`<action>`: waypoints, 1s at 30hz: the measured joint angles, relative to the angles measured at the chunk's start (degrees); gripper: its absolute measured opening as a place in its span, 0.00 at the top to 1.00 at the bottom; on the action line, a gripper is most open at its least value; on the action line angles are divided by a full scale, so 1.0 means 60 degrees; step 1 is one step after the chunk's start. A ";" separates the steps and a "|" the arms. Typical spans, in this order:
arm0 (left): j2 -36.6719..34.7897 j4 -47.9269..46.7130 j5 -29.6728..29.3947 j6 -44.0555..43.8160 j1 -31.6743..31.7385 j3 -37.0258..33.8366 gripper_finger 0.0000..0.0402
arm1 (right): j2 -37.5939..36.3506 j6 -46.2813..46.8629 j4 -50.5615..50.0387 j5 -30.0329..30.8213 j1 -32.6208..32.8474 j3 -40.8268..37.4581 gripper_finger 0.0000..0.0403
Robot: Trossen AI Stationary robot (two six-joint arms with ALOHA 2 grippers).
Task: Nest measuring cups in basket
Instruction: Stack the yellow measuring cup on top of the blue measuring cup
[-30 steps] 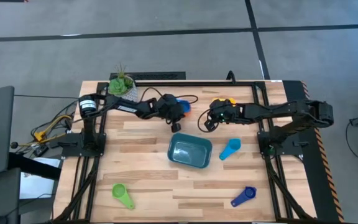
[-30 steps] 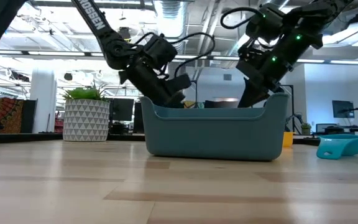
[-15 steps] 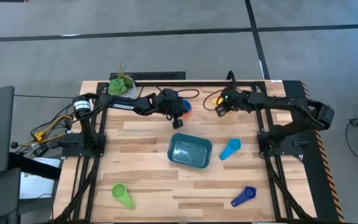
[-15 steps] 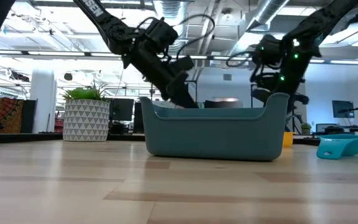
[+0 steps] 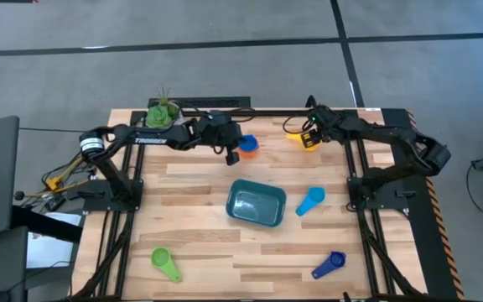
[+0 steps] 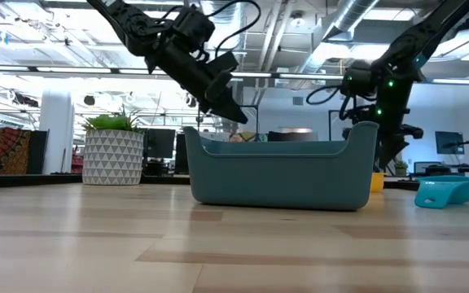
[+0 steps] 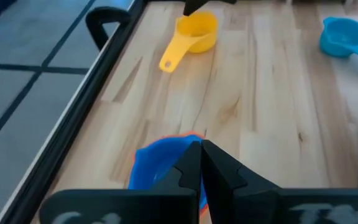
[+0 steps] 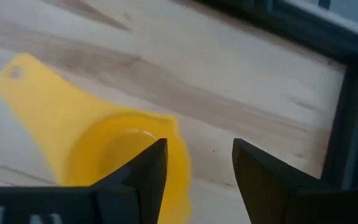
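1. High view gives you the whole table: the teal basket (image 5: 257, 205) sits near the middle, and nothing shows inside it.
2. Your left gripper (image 5: 232, 154) hangs over the back of the table, just behind the basket. In the left wrist view its fingers (image 7: 219, 168) are pressed together, and you can see no cup between them.
3. Right under and just beyond those closed fingertips lie a blue cup (image 7: 161, 168) and an orange cup (image 5: 249, 147), touching each other.
4. Your right gripper (image 5: 312, 137) is at the back right, over the yellow cup (image 8: 114, 152). Its fingers (image 8: 143, 171) stand apart, and the cup bowl lies beside one finger, with its handle pointing away.
5. Well apart from both grippers you have a light blue cup (image 5: 309, 200) just right of the basket, a dark blue cup (image 5: 329, 264) at front right and a green cup (image 5: 165, 262) at front left.
6. Beside the left arm stands a potted plant (image 5: 165, 112).
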 joint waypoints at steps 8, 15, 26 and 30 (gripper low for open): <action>-0.0960 -0.0088 -0.0002 -0.0198 0.0288 -0.0817 1.00 | 0.1085 -0.0230 0.0129 -0.0218 -0.0117 0.0000 0.61; -0.2726 -0.0021 -0.0136 -0.0448 0.0573 -0.2277 1.00 | 0.1274 -0.0264 0.0917 -0.0442 0.0432 0.0000 0.86; -0.5284 0.0186 -0.1093 -0.1217 0.0692 -0.4191 1.00 | 0.1246 -0.0390 0.1923 -0.0549 0.2175 0.1534 0.98; -0.5548 0.0151 -0.1140 -0.1298 0.0692 -0.4240 1.00 | 0.1758 -0.0331 0.1961 -0.0760 0.2438 0.2784 0.96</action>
